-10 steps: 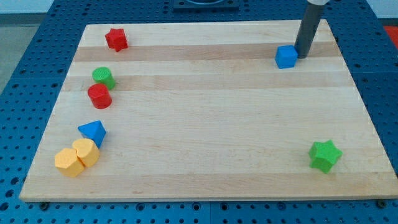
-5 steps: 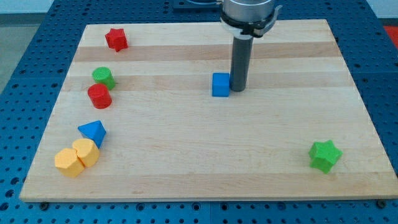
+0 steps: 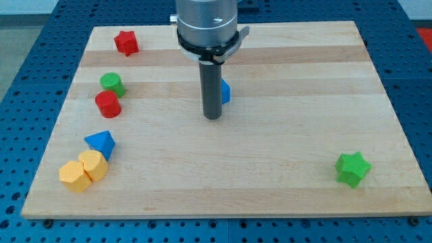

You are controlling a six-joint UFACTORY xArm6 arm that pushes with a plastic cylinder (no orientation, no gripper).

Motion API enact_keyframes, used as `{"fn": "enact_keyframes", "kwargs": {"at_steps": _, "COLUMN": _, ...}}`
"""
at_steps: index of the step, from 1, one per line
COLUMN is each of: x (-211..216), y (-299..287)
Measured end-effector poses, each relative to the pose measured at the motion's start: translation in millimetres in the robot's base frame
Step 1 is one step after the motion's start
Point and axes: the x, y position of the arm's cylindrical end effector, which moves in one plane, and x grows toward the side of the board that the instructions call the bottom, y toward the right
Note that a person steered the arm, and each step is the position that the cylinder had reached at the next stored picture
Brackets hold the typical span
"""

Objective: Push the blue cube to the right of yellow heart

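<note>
The blue cube (image 3: 225,91) sits near the board's middle, a little toward the view's top, and is mostly hidden behind my rod. My tip (image 3: 212,117) rests on the board just to the view's lower left of the cube. Two yellow blocks lie touching at the view's lower left, one (image 3: 74,177) below and left of the other (image 3: 94,165). I cannot tell which of them is the heart. They are far to the left of the cube and the tip.
A blue triangular block (image 3: 101,143) lies just above the yellow pair. A red cylinder (image 3: 108,104) and a green cylinder (image 3: 113,84) stand on the left side. A red star (image 3: 126,42) is at the top left. A green star (image 3: 353,168) is at the lower right.
The blue cube went from the top right to near the middle with the rod beside it. The rod now stands at the cube's lower left, covering most of it.
</note>
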Motion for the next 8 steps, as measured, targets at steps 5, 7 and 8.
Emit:
{"fn": "enact_keyframes", "kwargs": {"at_steps": 5, "x": -62, "y": 31}}
{"fn": "enact_keyframes", "kwargs": {"at_steps": 7, "x": -48, "y": 11}}
{"fn": "enact_keyframes", "kwargs": {"at_steps": 8, "x": 4, "y": -23}}
